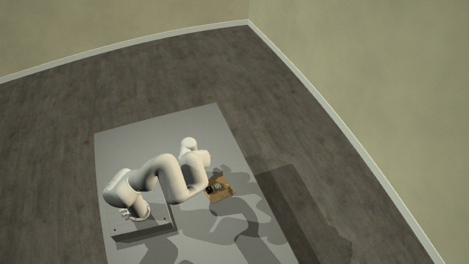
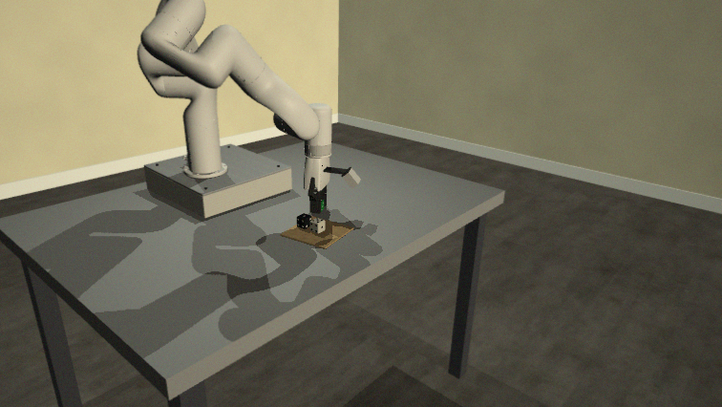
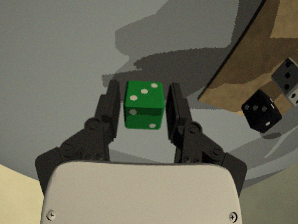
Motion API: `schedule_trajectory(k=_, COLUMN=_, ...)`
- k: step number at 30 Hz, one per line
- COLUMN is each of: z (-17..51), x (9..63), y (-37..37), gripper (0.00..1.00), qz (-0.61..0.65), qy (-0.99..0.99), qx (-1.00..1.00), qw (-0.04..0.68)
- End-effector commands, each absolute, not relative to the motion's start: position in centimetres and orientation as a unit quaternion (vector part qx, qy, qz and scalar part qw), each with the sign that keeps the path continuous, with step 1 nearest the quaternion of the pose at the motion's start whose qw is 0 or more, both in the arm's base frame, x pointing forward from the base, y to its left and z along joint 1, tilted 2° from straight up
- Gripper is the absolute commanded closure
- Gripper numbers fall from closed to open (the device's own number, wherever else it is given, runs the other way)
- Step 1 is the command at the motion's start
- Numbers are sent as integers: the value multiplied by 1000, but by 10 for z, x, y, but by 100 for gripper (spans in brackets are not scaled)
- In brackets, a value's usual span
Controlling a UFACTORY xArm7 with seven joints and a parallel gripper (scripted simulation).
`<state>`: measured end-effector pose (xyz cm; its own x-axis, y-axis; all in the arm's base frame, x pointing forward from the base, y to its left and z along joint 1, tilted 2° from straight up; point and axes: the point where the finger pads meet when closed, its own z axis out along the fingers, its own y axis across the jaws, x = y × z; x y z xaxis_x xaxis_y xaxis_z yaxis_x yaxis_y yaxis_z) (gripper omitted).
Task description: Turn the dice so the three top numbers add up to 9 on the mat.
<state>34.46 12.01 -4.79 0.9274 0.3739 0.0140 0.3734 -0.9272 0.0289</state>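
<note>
The green die (image 3: 144, 105) (image 2: 323, 204) is off the mat, with two pips on its upper face. My gripper (image 3: 143, 93) (image 2: 317, 205) is partly open, its fingers on either side of the green die with a gap at each side. A black die (image 1: 208, 189) (image 2: 303, 221) (image 3: 261, 111) sits near a corner of the brown mat (image 1: 221, 196) (image 2: 323, 241) (image 3: 235, 75); its top number is unclear. A white die (image 1: 217, 186) (image 2: 317, 224) (image 3: 286, 75) beside it shows five on top. The arm hides the gripper and green die in the top view.
The grey table (image 1: 138, 140) (image 2: 404, 186) bears the arm's base block (image 1: 141, 229) (image 2: 247, 200). Arm shadows fall across the table and mat. The black and white dice stand close together, to the right of the gripper in the wrist view.
</note>
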Motion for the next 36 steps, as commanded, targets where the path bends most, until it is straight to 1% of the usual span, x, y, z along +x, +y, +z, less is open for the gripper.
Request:
schedule_trajectory(k=1, z=-47, x=346, y=121, gripper=53, qz=11, qy=191, qx=982, qw=13)
schedule_trajectory(k=24, z=-47, x=346, y=121, gripper=53, qz=11, qy=191, qx=982, qw=13)
schedule_trajectory(k=25, z=-47, x=346, y=121, gripper=73, qz=11, qy=191, qx=982, qw=13)
schedule_trajectory(k=36, z=-47, x=346, y=121, gripper=73, qz=11, qy=191, qx=982, qw=13)
